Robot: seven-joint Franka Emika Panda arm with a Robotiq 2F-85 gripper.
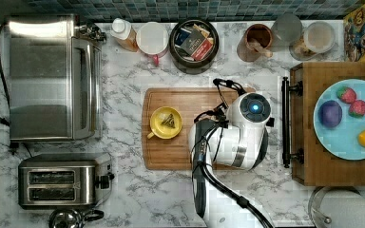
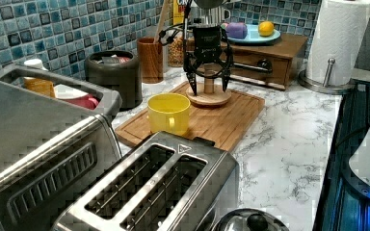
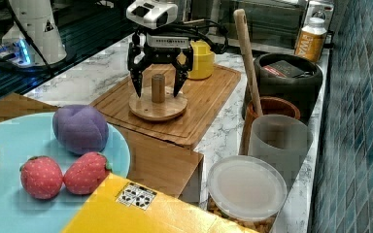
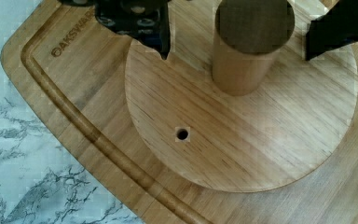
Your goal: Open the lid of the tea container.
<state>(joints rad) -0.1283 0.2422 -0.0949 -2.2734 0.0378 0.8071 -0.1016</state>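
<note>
Round wooden lid (image 4: 242,126) on board — black tea container (image 1: 193,45) uncovered.

This is a home kitchen. A white marble-patterned counter (image 1: 123,85) runs under a backsplash of small blue-green tiles (image 2: 53,24). At the top view's left stand a stainless toaster oven (image 1: 52,78) and a two-slot toaster (image 1: 62,181), with a kettle lid (image 1: 66,219) at the picture's lower edge. A bamboo cutting board (image 1: 171,152) lies mid-counter carrying a yellow cup (image 1: 166,122). Along the tiled wall sit a black tea container (image 1: 193,45) with packets inside, a white mug (image 1: 153,40) and lidded jars (image 1: 316,40). A paper towel roll (image 2: 339,38) stands on its holder, and a light blue plate (image 1: 347,137) holds toy fruit.
</note>
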